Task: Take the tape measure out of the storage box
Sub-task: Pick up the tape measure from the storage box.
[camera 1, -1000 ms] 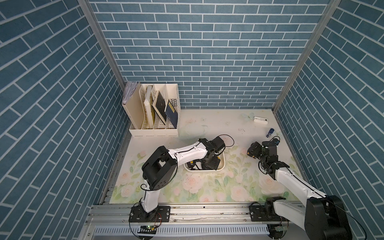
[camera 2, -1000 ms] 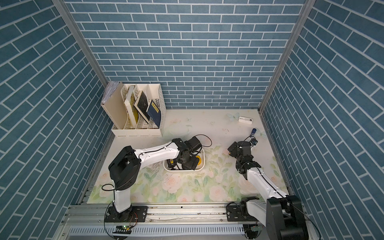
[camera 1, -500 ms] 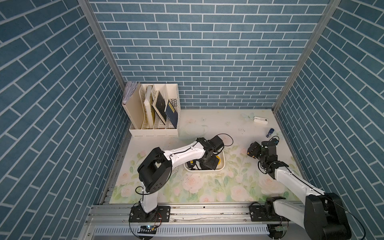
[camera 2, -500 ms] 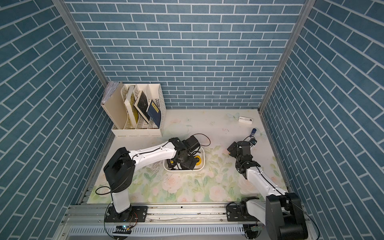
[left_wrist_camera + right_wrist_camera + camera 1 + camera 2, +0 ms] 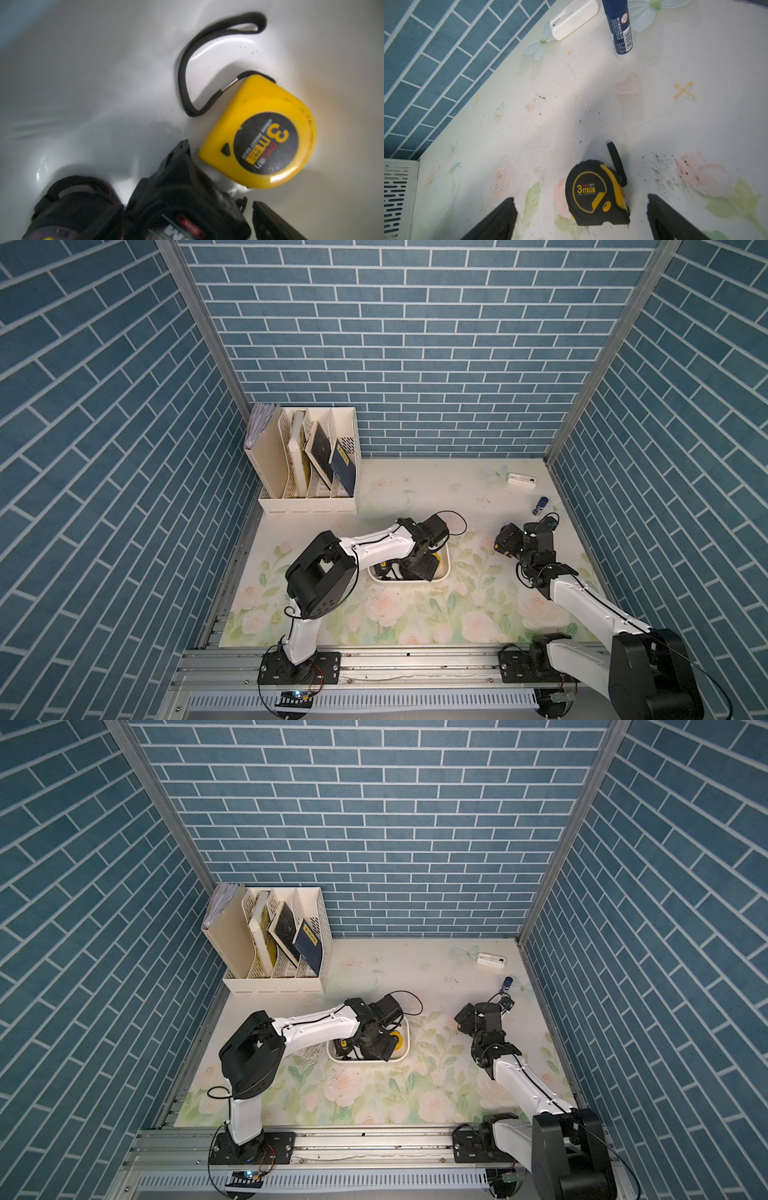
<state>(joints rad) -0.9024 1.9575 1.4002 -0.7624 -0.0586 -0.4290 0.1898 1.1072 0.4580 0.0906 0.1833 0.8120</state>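
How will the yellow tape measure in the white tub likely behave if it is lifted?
The yellow tape measure probably stays rigid; its case looks like hard plastic. The glossy, rounded shell may slip. Its black strap lies in a loose curve, so it would likely dangle.

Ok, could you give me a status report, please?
Left gripper open inside storage box; right gripper open above black tape measure on mat. Yellow tape measure in box, not gripped. Black item crowds it.
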